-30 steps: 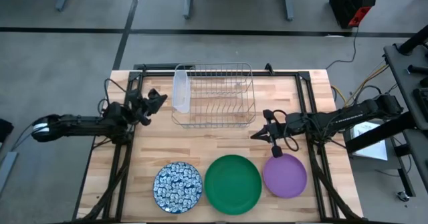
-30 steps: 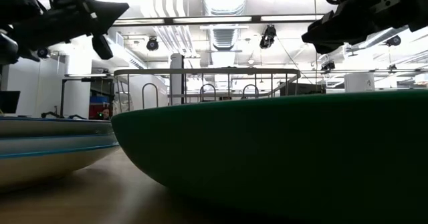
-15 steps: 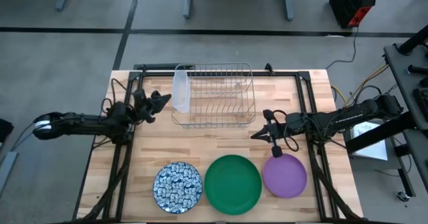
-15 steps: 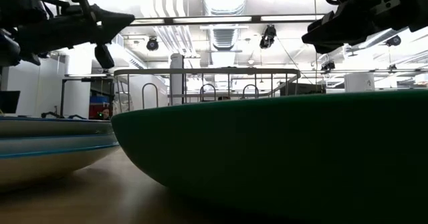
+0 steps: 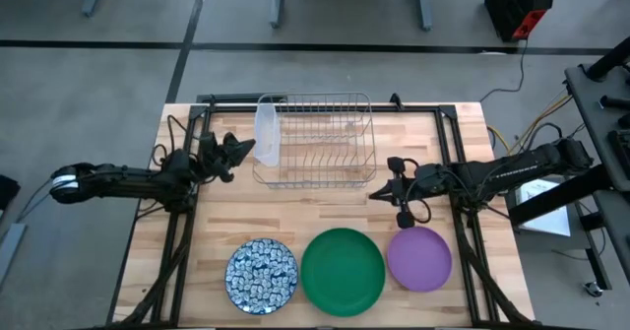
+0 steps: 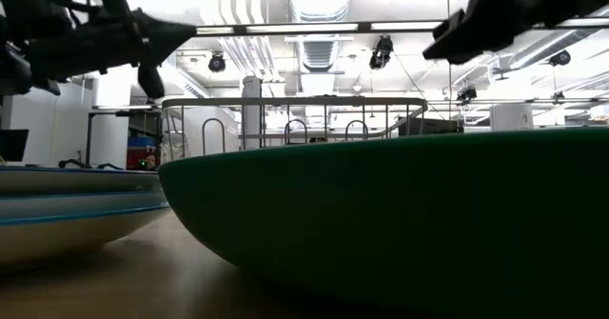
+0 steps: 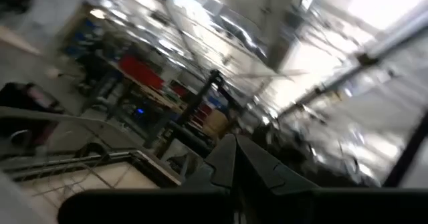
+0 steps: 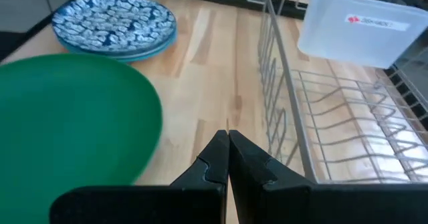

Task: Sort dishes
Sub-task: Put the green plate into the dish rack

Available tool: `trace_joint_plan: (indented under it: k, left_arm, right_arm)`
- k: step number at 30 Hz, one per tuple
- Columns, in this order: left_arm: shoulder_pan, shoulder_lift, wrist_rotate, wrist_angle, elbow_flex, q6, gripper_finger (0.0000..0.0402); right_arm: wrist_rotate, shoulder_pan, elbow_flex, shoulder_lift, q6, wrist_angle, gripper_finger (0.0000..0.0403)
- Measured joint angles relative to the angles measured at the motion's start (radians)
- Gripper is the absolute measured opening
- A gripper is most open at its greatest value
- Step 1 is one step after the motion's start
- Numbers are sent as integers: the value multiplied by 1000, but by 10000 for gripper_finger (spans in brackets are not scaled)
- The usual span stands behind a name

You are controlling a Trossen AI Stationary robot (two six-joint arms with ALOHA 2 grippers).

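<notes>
Purple plate (image 5: 419, 259) lay just nearward of the right gripper (image 5: 390, 177) — fingers pressed together, empty. Left gripper (image 5: 239, 151), likewise closed, waited by the wire rack (image 5: 315, 141) — well apart.

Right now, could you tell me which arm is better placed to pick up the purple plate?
The right arm: its gripper hovers just beyond the purple plate, while the left gripper is across the table by the dish rack.

A wooden table (image 5: 315, 207) is shown from above. A wire dish rack (image 5: 317, 141) is placed on its far half, near the middle. A clear plastic tub (image 5: 266, 130) is seen at the rack's left end. A red and black unit (image 5: 518, 2) stands on the grey floor (image 5: 98, 69) at far right.
</notes>
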Motion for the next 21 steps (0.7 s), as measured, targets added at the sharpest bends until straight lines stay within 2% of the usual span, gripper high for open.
trace_joint_plan:
  k: [3, 6, 10, 16, 18, 21]
  left_arm:
    - [-28, 4, 76, -64, 58, 70, 0]
    - [-57, 5, 144, -224, 172, 173, 0]
    - [-76, 4, 175, -602, 360, 311, 0]
    - [-95, 18, 177, -1175, 617, 545, 0]
    - [-102, 22, 177, -1268, 672, 584, 0]
    - [-119, 17, 176, -1322, 727, 640, 0]
  right_arm:
    - [-3, 0, 52, 18, 14, -60, 0]
    - [-2, 4, 100, 47, 41, -137, 0]
    - [-2, 16, 147, 94, 146, -206, 20]
    - [-2, 82, 185, 159, 335, -348, 77]
    - [-4, 112, 185, 183, 403, -394, 97]
    - [-3, 157, 185, 223, 493, -411, 123]
